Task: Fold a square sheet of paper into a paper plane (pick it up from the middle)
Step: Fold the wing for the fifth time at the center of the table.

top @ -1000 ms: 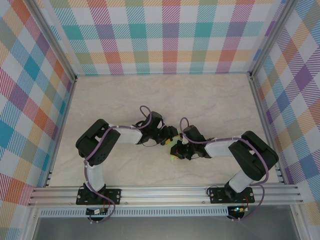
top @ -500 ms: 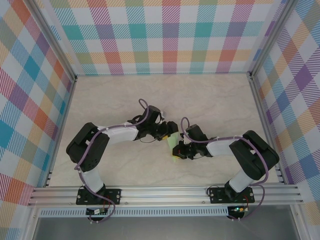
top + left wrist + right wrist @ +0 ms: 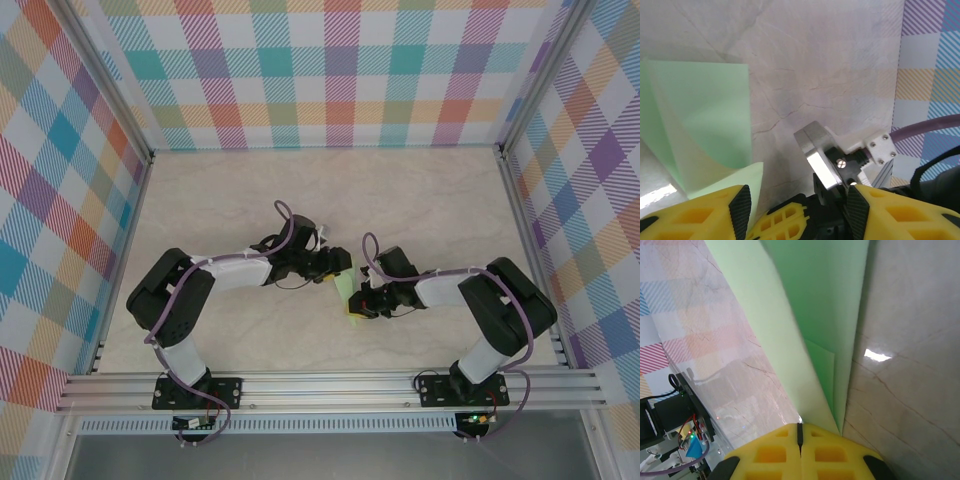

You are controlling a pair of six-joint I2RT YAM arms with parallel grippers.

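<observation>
Right gripper [image 3: 800, 434]: clamped shut on the paper sheet [image 3: 825, 300], which fans out ahead of its fingertips.
Left gripper [image 3: 797, 202]: jaws apart, nothing between them; paper sheet just beside one finger.

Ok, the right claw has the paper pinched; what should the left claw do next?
Probably nudge the left claw sideways toward the paper before closing. Its jaws stand open and most of the paper lies outside one pad, while the right claw is shut on its folded end.
</observation>
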